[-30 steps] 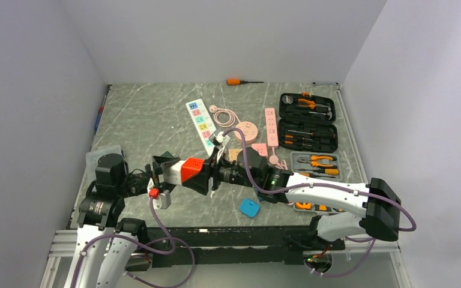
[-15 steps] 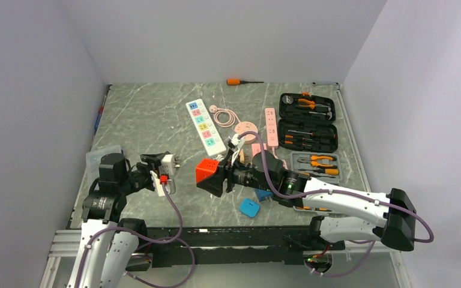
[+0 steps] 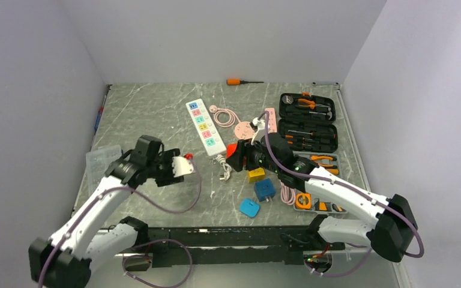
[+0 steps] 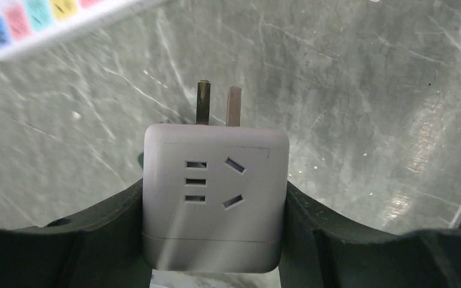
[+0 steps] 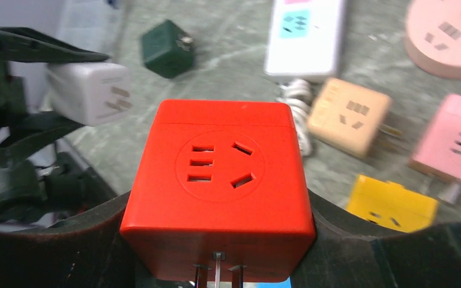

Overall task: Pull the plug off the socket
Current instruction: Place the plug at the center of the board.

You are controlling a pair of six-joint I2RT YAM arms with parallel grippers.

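the white plug (image 4: 216, 198) is clamped between the jaws of the left hand (image 4: 215, 246), prongs bare above the desk (image 4: 366, 90). the red socket (image 5: 219, 180) is gripped the same way in the right hand (image 5: 216, 258), well apart from it. with the two separated, grip both firmly and lower each onto a bare patch of desk. fingertips are cut off in both wrist views, and the socket's own prongs barely show.

Cropped edges, soft focus, covered faces

Left wrist view: the left gripper (image 4: 215, 189) has both fingers (image 4: 66, 246) cut by the bottom edge, the white adapter plug (image 4: 215, 204) hides their inner faces, and the coloured power strip (image 4: 48, 18) is blurred and cropped at the top. Right wrist view: the red socket cube (image 5: 219, 186) loses its prongs past the bottom edge. From above, the right gripper (image 3: 237, 153) covers most of that cube.
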